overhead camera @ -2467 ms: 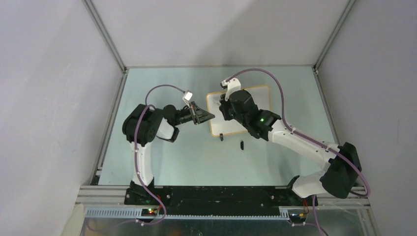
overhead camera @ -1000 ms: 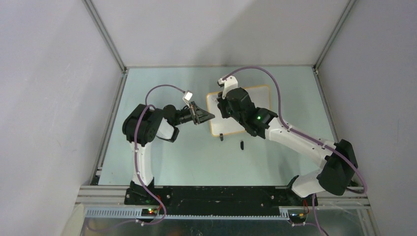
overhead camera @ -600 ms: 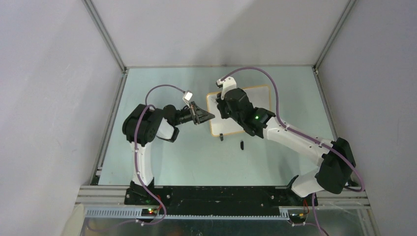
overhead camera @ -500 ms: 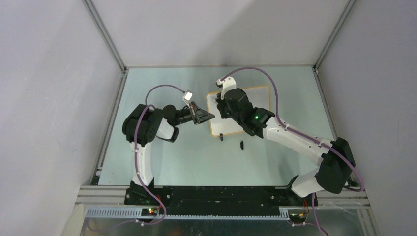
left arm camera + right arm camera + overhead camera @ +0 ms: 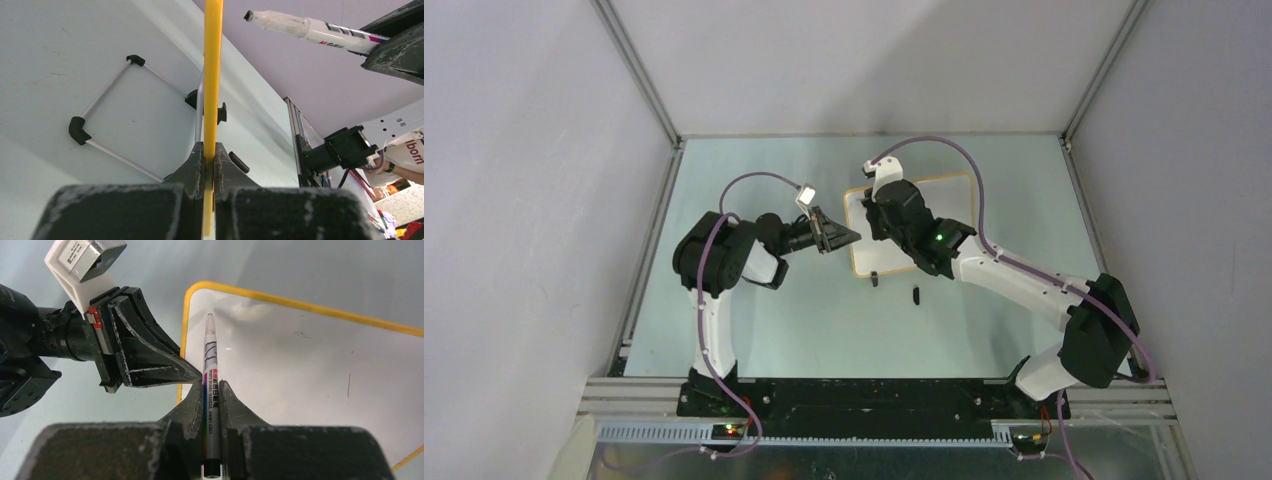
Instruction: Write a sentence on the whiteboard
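1. The whiteboard (image 5: 952, 198) sits far-centre on the table (image 5: 754, 320). In the top view the R arm covers its middle, so only the L strip and far-R corner show.
2. Left gripper (image 5: 209, 155): fingers pinch the board's L edge, which the left wrist cam sees edge-on as a yellow strip.
3. Right gripper (image 5: 212, 390): fingers are pressed onto the barrel of a marker (image 5: 209, 352), w/ the print partly hidden between them.
4. Marker tip is over the board's far-L corner area. Can't tell if it touches the face.
5. Lettering: only one thin dark stroke (image 5: 349, 377) and a few small dark marks show on the white, nothing readable.
6. Small black clip (image 5: 875, 279) at the board's near edge; a second (image 5: 916, 294) lies apart on the table. Both too small for detail.
7. Wire frame (image 5: 100, 125) w/ black corner caps shows on the table side of the edge. Can't tell how it joins the board.
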You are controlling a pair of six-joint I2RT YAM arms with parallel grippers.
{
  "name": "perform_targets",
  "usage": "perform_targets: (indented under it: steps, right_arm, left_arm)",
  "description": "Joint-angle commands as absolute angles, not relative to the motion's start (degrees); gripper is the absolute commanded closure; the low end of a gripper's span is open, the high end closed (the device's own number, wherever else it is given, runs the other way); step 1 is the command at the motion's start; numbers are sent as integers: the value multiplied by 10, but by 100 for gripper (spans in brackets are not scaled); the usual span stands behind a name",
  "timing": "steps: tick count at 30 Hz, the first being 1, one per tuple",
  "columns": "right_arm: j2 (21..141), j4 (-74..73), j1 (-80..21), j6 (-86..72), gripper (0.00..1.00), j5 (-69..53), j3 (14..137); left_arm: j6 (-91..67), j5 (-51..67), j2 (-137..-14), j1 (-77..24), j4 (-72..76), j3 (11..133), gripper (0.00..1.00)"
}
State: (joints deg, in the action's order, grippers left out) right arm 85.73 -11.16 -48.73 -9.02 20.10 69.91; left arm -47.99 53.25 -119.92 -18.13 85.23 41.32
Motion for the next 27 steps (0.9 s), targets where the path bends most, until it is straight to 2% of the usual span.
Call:
perform_targets:
  steps: [1, 27]
  right_arm:
    - [865, -84, -486, -96, 100, 219, 731]
    - [889, -106, -485, -80, 100, 218, 753]
  left_arm:
    - [-476, 552, -1195, -185, 877, 415, 100]
    - [-475, 554, -1194, -185, 877, 414, 100]
